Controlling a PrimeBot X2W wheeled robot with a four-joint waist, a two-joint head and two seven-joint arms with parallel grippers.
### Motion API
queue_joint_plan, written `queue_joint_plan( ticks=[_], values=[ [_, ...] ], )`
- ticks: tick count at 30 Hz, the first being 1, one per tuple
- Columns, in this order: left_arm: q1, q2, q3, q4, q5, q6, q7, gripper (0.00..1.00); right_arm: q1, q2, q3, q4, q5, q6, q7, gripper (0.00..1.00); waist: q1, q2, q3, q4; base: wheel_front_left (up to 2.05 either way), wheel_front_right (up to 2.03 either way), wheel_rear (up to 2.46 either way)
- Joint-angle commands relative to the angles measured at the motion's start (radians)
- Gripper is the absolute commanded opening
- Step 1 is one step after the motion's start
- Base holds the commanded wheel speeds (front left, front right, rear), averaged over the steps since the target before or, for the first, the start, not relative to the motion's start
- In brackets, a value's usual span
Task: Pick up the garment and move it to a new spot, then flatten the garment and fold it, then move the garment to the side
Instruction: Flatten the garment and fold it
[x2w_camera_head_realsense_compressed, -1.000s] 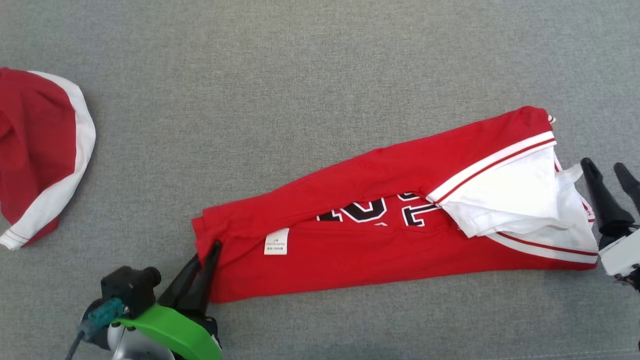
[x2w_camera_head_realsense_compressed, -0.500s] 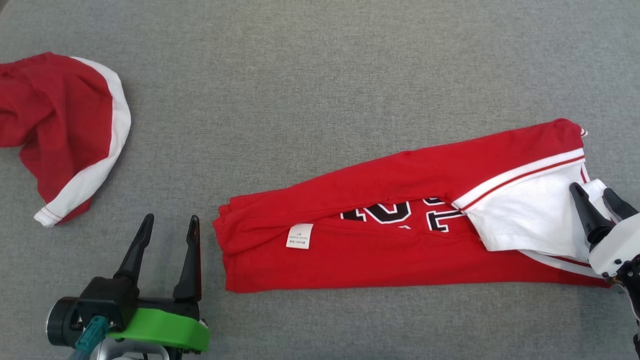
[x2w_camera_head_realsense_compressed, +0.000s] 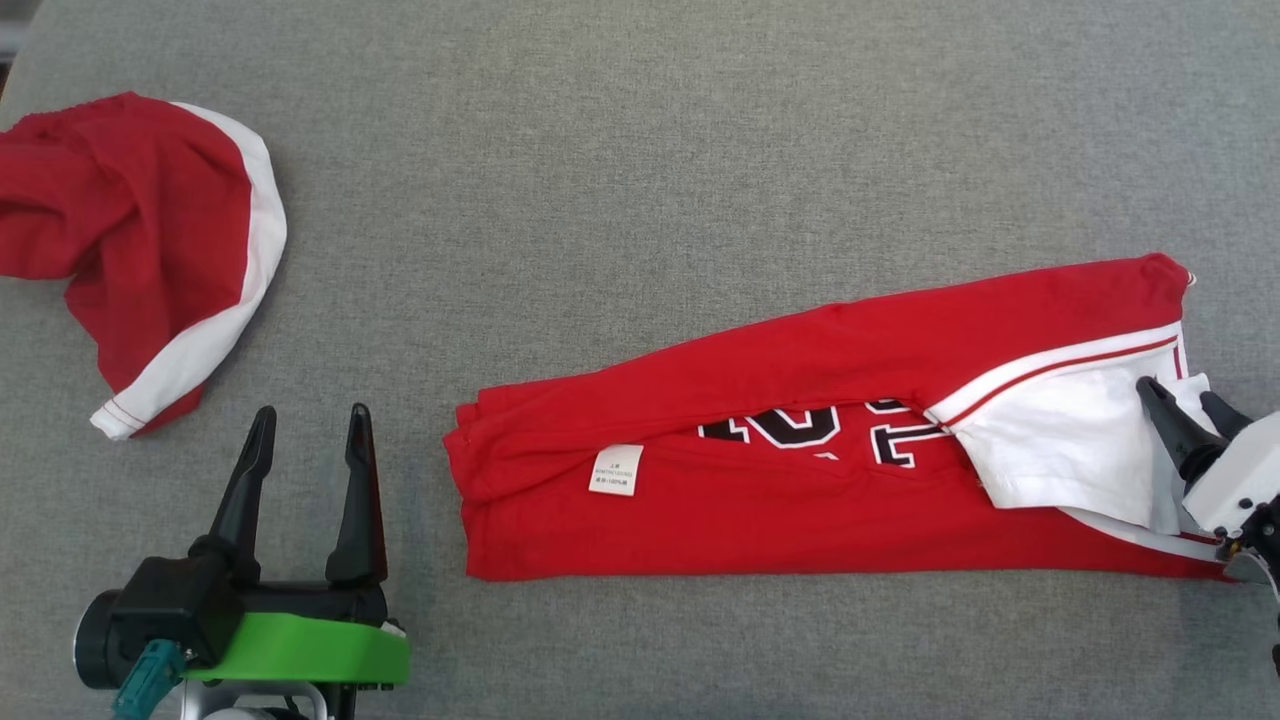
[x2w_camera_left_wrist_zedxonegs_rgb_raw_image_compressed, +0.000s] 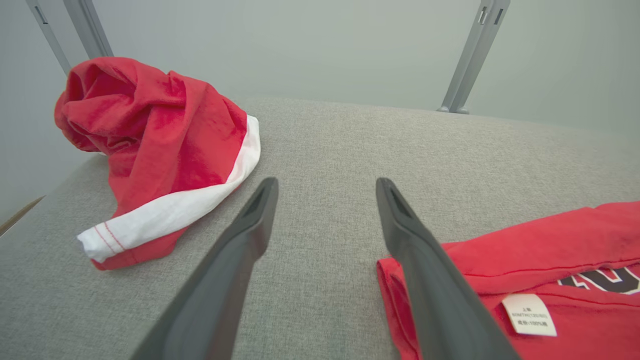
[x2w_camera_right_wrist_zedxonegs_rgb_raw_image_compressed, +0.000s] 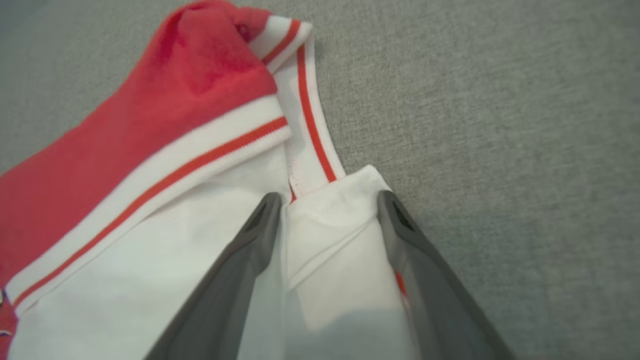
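The garment (x2w_camera_head_realsense_compressed: 760, 530) is a red jersey with black numbers and a white label, lying folded into a long band on the grey cloth surface (x2w_camera_head_realsense_compressed: 640, 150). Its white sleeve (x2w_camera_head_realsense_compressed: 1070, 450) with red-striped trim is at the right end. My left gripper (x2w_camera_head_realsense_compressed: 312, 412) stands open at the lower left, a short way from the garment's left end, with nothing between its fingers. The left wrist view has that gripper (x2w_camera_left_wrist_zedxonegs_rgb_raw_image_compressed: 326, 182) beside the garment's corner (x2w_camera_left_wrist_zedxonegs_rgb_raw_image_compressed: 550, 250). My right gripper (x2w_camera_head_realsense_compressed: 1177, 392) is open over the sleeve. In the right wrist view its fingers (x2w_camera_right_wrist_zedxonegs_rgb_raw_image_compressed: 328, 196) straddle a white fold (x2w_camera_right_wrist_zedxonegs_rgb_raw_image_compressed: 340, 230).
A second red and white garment (x2w_camera_head_realsense_compressed: 150, 250) lies bunched at the far left, also in the left wrist view (x2w_camera_left_wrist_zedxonegs_rgb_raw_image_compressed: 160, 150). Grey metal posts (x2w_camera_left_wrist_zedxonegs_rgb_raw_image_compressed: 470, 55) rise behind the surface's far edge. Bare grey surface stretches between the two garments and above the jersey.
My left gripper let go of the garment's left corner, opened and drew back to the left. My right gripper lowered over the white sleeve. The head camera has shifted.
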Motion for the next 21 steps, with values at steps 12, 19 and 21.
queue_joint_plan(
  ticks=[12, 19, 21],
  values=[
    [-0.022, -0.047, 0.038, 0.008, 0.016, -0.044, -0.008, 1.00, -0.029, 0.059, 0.149, 0.122, 0.077, 0.002, 0.084, 0.00, 0.0001, 0.0000, 0.001, 0.022, 0.00, 0.00, 0.00],
    [-0.011, -0.067, 0.053, 0.016, 0.019, -0.061, -0.008, 1.00, -0.034, 0.025, 0.143, 0.078, 0.134, 0.002, 0.058, 0.00, 0.0001, 0.0000, -0.017, 0.021, 0.00, 0.00, 0.00],
    [-0.004, -0.071, 0.055, 0.018, 0.020, -0.069, -0.008, 1.00, -0.035, 0.003, 0.123, 0.059, 0.152, 0.001, 0.051, 0.00, 0.0001, 0.0000, -0.027, 0.013, 0.00, 0.00, 0.00]
  ],
)
